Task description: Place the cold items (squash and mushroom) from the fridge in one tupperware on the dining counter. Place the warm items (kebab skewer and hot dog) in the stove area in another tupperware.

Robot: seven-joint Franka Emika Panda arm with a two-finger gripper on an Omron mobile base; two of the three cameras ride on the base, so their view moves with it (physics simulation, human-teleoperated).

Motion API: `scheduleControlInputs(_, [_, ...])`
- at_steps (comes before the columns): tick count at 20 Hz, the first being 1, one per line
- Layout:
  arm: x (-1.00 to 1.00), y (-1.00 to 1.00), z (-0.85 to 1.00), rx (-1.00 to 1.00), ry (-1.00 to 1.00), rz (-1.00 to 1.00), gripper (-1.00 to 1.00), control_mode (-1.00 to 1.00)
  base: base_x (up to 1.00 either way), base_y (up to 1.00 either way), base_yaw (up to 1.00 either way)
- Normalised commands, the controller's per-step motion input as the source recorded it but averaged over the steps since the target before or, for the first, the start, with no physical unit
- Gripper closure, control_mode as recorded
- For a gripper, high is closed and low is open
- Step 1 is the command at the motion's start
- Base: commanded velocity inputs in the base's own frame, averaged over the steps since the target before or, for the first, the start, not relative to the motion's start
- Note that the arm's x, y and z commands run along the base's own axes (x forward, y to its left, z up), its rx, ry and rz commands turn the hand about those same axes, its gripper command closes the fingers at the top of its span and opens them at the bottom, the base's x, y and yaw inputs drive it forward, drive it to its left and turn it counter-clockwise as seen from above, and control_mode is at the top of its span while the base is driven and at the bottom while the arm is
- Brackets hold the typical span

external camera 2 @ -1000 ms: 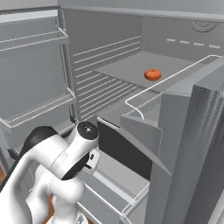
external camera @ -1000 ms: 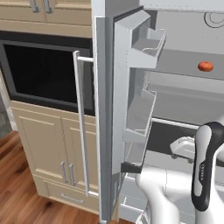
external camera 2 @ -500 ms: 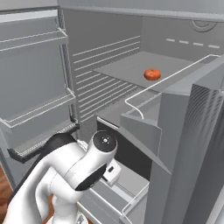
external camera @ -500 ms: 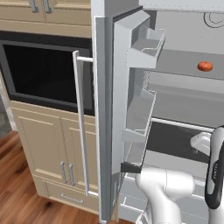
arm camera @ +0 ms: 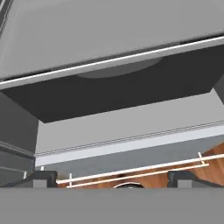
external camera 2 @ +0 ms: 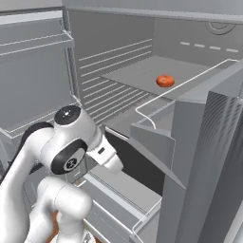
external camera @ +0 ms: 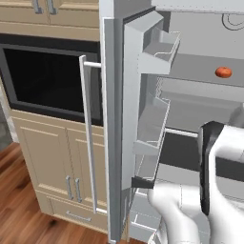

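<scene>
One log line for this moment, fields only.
gripper: open, empty | aim: low fridge drawers | red item: on shelf, untouched | fridge door: open

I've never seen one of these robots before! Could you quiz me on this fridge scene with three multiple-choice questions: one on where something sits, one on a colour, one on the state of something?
1. Where does the small round item lie?
A. On an upper shelf inside the fridge
B. In a door bin
C. On the wooden floor

2. What colour is that round item?
A. Green
B. Orange-red
C. Blue

3. How does the fridge door stand?
A. Shut
B. Swung open
C. Taken off

Answers:
1 A: the round item rests on the upper shelf, apart from the walls.
2 B: it shows orange-red against the grey interior in both base views.
3 B: the fridge door stands open, so its inner bins face the camera and its handle stands in front of the dark oven.
</scene>
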Motion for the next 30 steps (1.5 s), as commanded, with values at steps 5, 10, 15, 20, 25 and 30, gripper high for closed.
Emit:
scheduleControlInputs(5, [0.37,-0.27,0.65,-0.41,-0.03,-0.06,-1.0,-1.0,0.0,0.0,0.0])
scheduleControlInputs(10, [0.39,-0.85,0.32,-0.21,-0.05,-0.03,-1.0,-1.0,0.0,0.0,0.0])
scheduleControlInputs(15, [0.24,-0.84,0.3,0.08,-0.14,-0.01,-1.0,-1.0,0.0,0.0,0.0])
scheduleControlInputs(20, [0.02,-0.17,0.64,0.13,-0.14,0.0,-1.0,-1.0,0.0,0.0,0.0])
scheduleControlInputs(25, [0.0,0.0,0.91,0.0,-0.06,0.0,-1.0,-1.0,0.0,0.0,0.0])
scheduleControlInputs(30, [0.05,0.0,0.57,-0.03,-0.11,0.04,-1.0,-1.0,0.0,0.0,0.0])
